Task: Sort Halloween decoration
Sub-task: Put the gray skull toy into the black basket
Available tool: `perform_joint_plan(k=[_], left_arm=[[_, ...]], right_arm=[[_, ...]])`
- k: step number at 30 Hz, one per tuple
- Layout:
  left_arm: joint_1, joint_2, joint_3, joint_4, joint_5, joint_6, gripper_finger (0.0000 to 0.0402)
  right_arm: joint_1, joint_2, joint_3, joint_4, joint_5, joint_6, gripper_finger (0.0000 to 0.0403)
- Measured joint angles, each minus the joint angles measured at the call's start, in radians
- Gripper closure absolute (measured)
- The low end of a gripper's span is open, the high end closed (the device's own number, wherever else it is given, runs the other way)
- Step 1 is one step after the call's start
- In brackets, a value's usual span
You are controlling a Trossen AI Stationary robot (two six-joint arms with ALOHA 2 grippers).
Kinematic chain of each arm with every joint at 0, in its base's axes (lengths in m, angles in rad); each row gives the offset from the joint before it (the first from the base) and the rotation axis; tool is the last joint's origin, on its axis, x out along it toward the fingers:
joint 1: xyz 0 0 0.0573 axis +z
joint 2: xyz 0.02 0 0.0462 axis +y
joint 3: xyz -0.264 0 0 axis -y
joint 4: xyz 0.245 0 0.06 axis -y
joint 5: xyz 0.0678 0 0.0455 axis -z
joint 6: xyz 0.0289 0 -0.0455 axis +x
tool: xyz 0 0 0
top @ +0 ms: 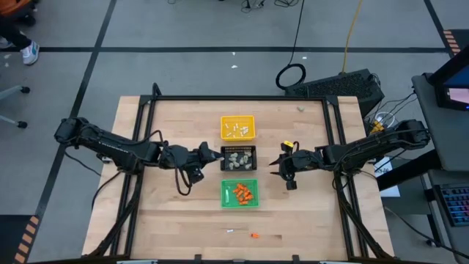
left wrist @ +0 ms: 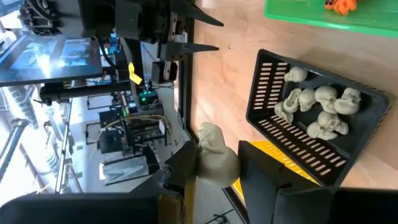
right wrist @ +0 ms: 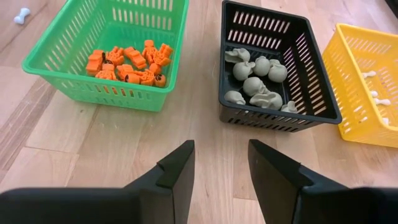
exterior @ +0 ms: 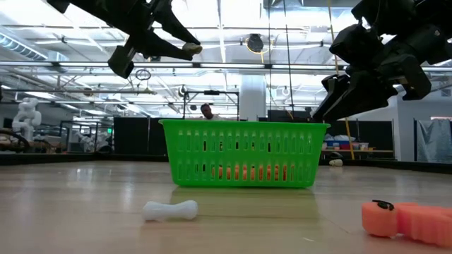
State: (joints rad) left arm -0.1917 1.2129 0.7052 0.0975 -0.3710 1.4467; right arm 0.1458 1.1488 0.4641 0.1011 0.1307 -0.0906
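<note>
Now your left hand [left wrist: 217, 171] is clamped on a lumpy beige-grey skull [left wrist: 214, 155], held up just beside the slatted black tray [top: 239, 158], where more skulls [right wrist: 255, 78] lie heaped. Orange bits [right wrist: 127, 65] fill the green mesh tray [right wrist: 68, 46]; white sticks [top: 238, 131] sit in the yellow one [top: 238, 118]. Your right hand [right wrist: 221, 168] hovers with fingers apart over bare wood table [right wrist: 93, 143]. One white stick [exterior: 170, 210] and one orange bit [exterior: 406, 219] lie loose.

You're working in a robotics lab: a wooden surface [top: 183, 220] framed by black rails, taped grey floor, a monitor [left wrist: 53, 56] and cabling nearby, and open industrial ceiling trusses [exterior: 233, 67] with bright strip lighting beyond.
</note>
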Motion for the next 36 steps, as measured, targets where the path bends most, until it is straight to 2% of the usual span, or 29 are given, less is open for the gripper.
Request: perform_joint_plan(k=[9, 12, 18, 20, 25, 28, 32, 36], left_arm=[[0.0, 0.0, 0.0, -0.001, 0.0, -0.076, 0.0303], [0.001, 0.0, 0.0, -0.001, 0.006, -0.158, 0.0303], [0.0, 0.003, 0.0, 0.015, 0.092, -0.401, 0.0302], [0.0, 0.014, 0.0, 0.055, 0.11, -0.493, 0.0302], [0.0, 0.054, 0.001, 0.183, 0.112, -0.712, 0.0302], [0.002, 0.086, 0.001, 0.256, 0.107, -0.829, 0.0302], [0.002, 0.138, 0.001, 0.357, 0.086, -0.912, 0.0302], [0.002, 0.192, 0.004, 0.45, 0.074, -0.917, 0.0302]], right_arm=[[0.0, 0.0, 0.0, 0.0, 0.0, 0.0, 0.0268], [0.0, 0.0, 0.0, 0.0, 0.0, 0.0, 0.0268], [0.0, 0.0, 0.0, 0.0, 0.001, 0.004, 0.0268], [0.0, 0.0, 0.0, 0.0, 0.021, 0.022, 0.0268], [-0.001, 0.0, 0.0, -0.006, 0.151, 0.076, 0.0268], [0.0, 0.0, 0.0, -0.007, 0.161, 0.098, 0.0268], [0.0, 0.0, 0.0, -0.006, 0.161, 0.15, 0.0268], [0.0, -0.002, 0.0, -0.002, 0.164, 0.191, 0.0268]])
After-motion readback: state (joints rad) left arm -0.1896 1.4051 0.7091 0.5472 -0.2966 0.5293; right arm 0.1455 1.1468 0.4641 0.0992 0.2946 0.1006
